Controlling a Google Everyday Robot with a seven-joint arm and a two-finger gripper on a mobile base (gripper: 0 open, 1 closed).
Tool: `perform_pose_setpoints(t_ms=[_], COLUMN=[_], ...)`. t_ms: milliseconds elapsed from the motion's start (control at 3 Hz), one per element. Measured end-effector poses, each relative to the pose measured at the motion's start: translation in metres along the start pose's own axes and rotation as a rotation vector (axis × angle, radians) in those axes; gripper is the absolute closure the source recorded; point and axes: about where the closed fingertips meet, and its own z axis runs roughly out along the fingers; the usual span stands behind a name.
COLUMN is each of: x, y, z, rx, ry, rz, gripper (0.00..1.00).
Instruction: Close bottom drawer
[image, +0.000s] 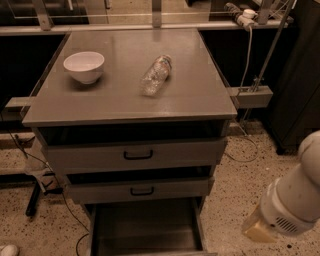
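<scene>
The bottom drawer (145, 227) is the lowest of three in a grey metal cabinet and stands pulled out, showing its plain grey tray. Its front panel and handle lie at or below the picture's bottom edge. The middle drawer (140, 190) and top drawer (135, 155) above it are each pulled out slightly, with black loop handles. My white arm (292, 200) reaches in from the lower right, with a tan end piece (257, 231) to the right of the open drawer and apart from it. My gripper itself is in view.
A white bowl (84, 66) and a clear plastic bottle (156, 75) lying on its side rest on the cabinet top (190, 95). Cables run over the speckled floor (235, 165) on both sides. A dark cabinet (300, 75) stands at the right.
</scene>
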Motion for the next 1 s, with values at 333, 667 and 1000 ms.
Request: perform_pose_setpoints(t_ms=[333, 667, 1000], x=[-0.02, -0.036, -0.042], y=[0.017, 0.023, 0.017], z=[0.079, 0.154, 0.164], rx=[-0.085, -0.141, -0.131], ry=[-0.038, -0.046, -0.074], rz=[0.034, 0.073, 0.097], gripper=[1.0, 1.0, 1.0])
